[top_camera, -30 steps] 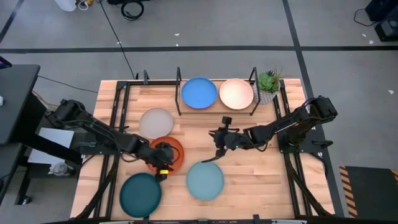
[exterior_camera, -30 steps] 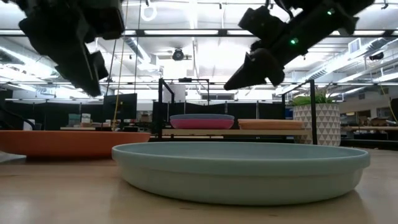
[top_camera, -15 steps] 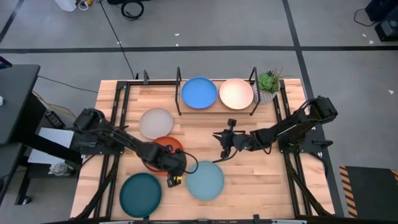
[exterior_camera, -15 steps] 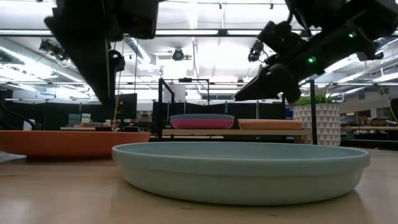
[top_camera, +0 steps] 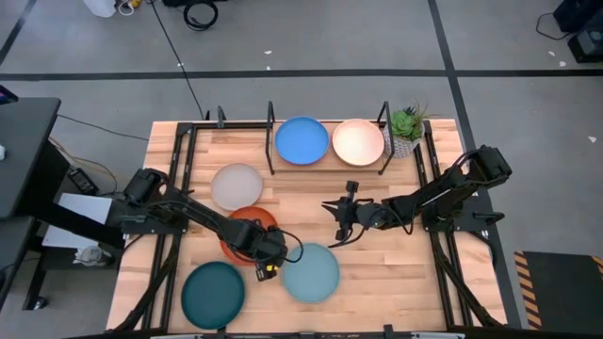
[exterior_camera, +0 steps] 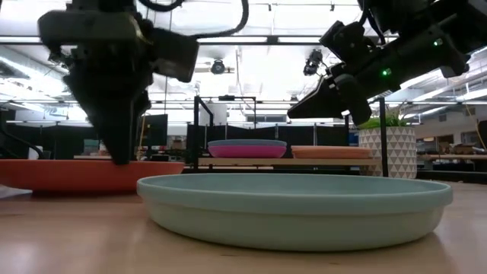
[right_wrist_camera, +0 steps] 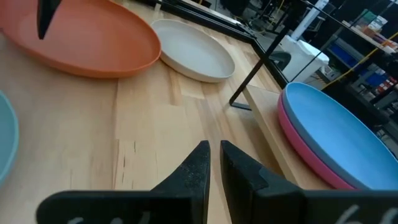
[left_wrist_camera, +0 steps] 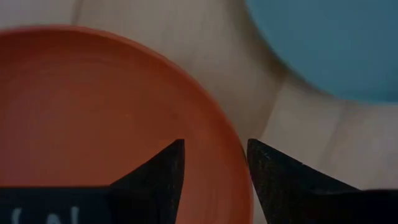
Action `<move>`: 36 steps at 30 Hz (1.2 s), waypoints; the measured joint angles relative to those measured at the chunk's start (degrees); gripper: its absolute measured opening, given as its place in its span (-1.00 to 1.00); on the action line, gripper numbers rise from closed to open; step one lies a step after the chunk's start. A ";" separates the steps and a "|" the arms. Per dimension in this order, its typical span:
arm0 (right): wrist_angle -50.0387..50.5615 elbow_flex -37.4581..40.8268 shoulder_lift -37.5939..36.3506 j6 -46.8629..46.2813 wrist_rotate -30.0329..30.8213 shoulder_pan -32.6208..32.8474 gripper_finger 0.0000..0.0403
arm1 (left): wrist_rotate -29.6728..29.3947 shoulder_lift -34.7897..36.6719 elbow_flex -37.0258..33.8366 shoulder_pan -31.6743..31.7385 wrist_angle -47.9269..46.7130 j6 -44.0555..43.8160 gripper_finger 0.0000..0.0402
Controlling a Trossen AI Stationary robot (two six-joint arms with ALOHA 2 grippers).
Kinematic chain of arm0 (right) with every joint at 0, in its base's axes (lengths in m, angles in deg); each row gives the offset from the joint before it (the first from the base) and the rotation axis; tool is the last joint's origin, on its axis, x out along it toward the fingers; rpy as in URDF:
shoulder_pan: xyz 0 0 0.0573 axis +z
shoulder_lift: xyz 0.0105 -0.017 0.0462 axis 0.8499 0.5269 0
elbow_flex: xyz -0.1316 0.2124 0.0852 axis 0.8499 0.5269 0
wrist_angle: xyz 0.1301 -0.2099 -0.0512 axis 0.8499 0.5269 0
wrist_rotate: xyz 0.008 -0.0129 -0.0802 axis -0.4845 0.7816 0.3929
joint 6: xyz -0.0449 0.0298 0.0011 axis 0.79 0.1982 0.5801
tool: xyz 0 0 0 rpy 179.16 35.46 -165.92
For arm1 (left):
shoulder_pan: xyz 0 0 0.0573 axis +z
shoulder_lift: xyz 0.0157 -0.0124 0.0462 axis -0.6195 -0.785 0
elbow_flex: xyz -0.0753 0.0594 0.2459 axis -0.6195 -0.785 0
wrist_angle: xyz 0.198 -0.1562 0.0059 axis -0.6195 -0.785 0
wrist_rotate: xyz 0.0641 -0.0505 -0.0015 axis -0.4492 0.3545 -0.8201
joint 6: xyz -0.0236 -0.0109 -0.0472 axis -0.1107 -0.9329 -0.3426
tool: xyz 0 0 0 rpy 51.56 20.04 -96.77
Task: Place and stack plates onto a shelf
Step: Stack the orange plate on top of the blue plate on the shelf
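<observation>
The orange plate (top_camera: pixel 243 231) lies flat on the table. My left gripper (left_wrist_camera: pixel 214 163) is open at its right near rim: one finger stands over the plate's inside, the other outside the rim. In the low view the left gripper (exterior_camera: pixel 122 148) reaches down to rim height. My right gripper (top_camera: pixel 341 226) is shut and empty, hovering above the table's middle. The light teal plate (top_camera: pixel 311 273), the dark teal plate (top_camera: pixel 213 294) and the grey-white plate (top_camera: pixel 236 185) also lie on the table. On the shelf (top_camera: pixel 330 164) the blue plate (top_camera: pixel 301 141) sits on the magenta plate (right_wrist_camera: pixel 311 158), beside the peach plate (top_camera: pixel 358 141). My left gripper comes down from above with the orange plate's rim (left_wrist_camera: pixel 239 180) in the gap between its open fingers. Whether either finger touches the plate, I cannot tell. The plate rests flat on the table.
A potted plant (top_camera: pixel 405 126) stands at the shelf's right end. Black shelf posts (top_camera: pixel 271 141) rise beside the blue plate. Bare wood lies between the light teal plate and the shelf.
My left gripper has moved from over the orange plate toward the table's right and near edge, then come down until its fingers straddle the plate's rim. My right gripper has barely moved. No plate has moved.
</observation>
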 joint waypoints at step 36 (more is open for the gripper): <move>2.81 0.00 0.04 -2.15 -3.80 1.86 -0.78 | -0.50 -1.68 18.86 1.59 -20.28 18.56 -0.99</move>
